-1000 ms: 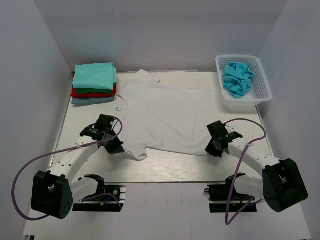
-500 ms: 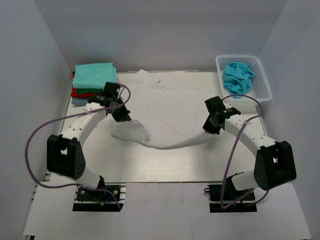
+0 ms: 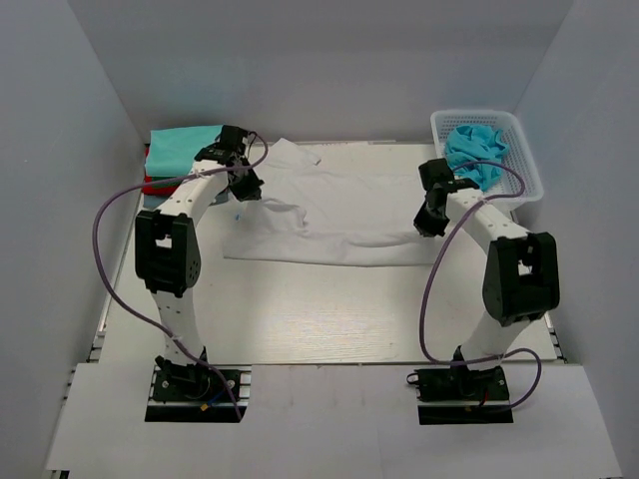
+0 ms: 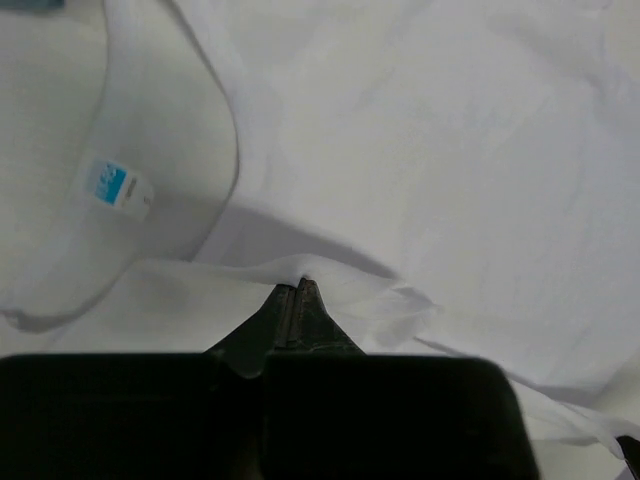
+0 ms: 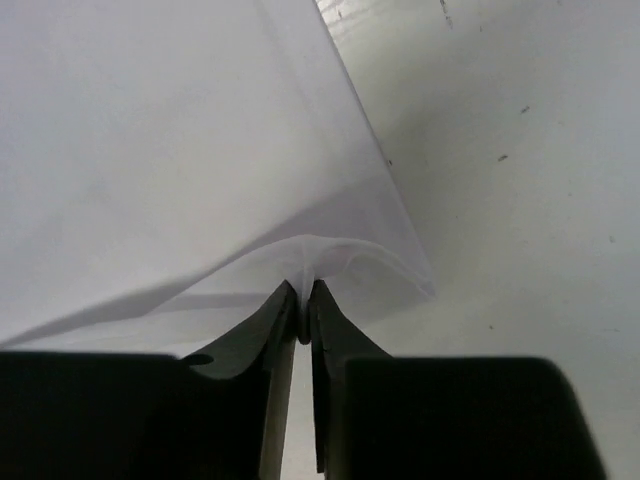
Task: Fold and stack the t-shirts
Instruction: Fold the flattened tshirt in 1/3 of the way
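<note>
Left gripper (image 4: 300,290) and right gripper (image 5: 303,292), jaws clamped on the white t-shirt (image 3: 344,215), fold hem to collar; release likely next.

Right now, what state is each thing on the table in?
White tee, near edge folded over, lying flat, pinched at both ends.
Left pincer, shut on white tee.
Right pincer, shut on white tee.
Stack, folded tees, teal on top.
Basket, upright, holding blue tee.
Blue tee, crumpled, unfolded.
</note>
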Robot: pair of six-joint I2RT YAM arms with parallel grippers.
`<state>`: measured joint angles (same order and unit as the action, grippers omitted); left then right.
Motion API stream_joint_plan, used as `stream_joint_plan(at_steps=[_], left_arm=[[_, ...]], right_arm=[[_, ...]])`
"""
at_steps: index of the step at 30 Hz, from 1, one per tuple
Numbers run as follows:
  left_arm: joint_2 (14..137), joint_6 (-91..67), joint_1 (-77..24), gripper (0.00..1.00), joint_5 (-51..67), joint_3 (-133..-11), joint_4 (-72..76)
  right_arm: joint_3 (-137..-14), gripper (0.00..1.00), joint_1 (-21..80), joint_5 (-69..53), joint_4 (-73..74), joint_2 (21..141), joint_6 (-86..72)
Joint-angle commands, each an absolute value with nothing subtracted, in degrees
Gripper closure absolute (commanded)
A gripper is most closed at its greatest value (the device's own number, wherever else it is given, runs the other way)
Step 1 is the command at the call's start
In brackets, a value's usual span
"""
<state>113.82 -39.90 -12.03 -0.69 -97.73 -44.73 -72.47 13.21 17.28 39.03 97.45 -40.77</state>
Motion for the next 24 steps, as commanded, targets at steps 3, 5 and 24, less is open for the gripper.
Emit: stream_joint_plan(at_steps=[3, 5, 24], left_arm=[[117.5, -36.3, -11.4, 1.00, -1.4, -104.6, -38.4], [120.4, -36.3, -11.4, 0.97, -1.9, -108.3, -38.9], [108.5, -36.4, -12.1, 0.00, 4.6, -74.5, -27.3]], right_arm=[[-79.0, 0.71, 10.9, 16.8, 39.8, 103.4, -38.8], [-80.5, 0.54, 10.8, 16.8, 39.5, 105.0, -38.8], [-64.4, 0.10, 14.0, 3.4, 22.1, 101.2, -29.8]])
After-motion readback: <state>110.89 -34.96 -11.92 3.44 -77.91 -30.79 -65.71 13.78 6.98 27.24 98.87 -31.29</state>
